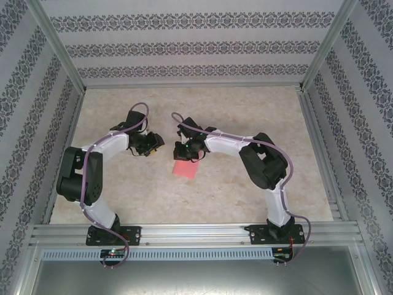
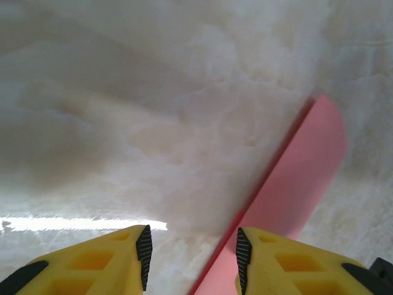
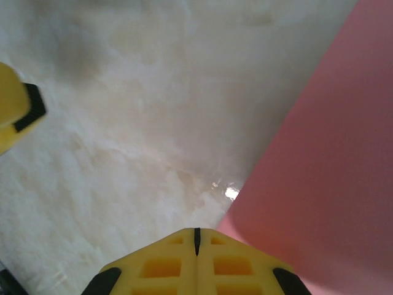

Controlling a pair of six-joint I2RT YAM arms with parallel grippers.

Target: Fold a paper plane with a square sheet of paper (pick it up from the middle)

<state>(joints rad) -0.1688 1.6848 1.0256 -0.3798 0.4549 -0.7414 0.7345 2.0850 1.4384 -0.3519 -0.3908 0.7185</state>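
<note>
The pink sheet of paper (image 1: 185, 168) lies on the table between the two arms, just in front of my right gripper (image 1: 191, 151). In the right wrist view the paper (image 3: 325, 160) covers the right side, and its near corner runs under the yellow fingertips of my right gripper (image 3: 196, 238), which is shut with nothing visible in the seam. My left gripper (image 1: 151, 144) stands to the left of the paper. In the left wrist view the left gripper (image 2: 193, 257) is open, and the paper's (image 2: 301, 172) long edge runs from under the right finger (image 2: 288, 270) up to the right.
The table (image 1: 245, 203) is pale marble, enclosed by patterned walls (image 1: 196, 43) and a metal rail (image 1: 196, 232) at the near edge. A yellow finger of the left gripper (image 3: 13, 106) shows at the left edge of the right wrist view.
</note>
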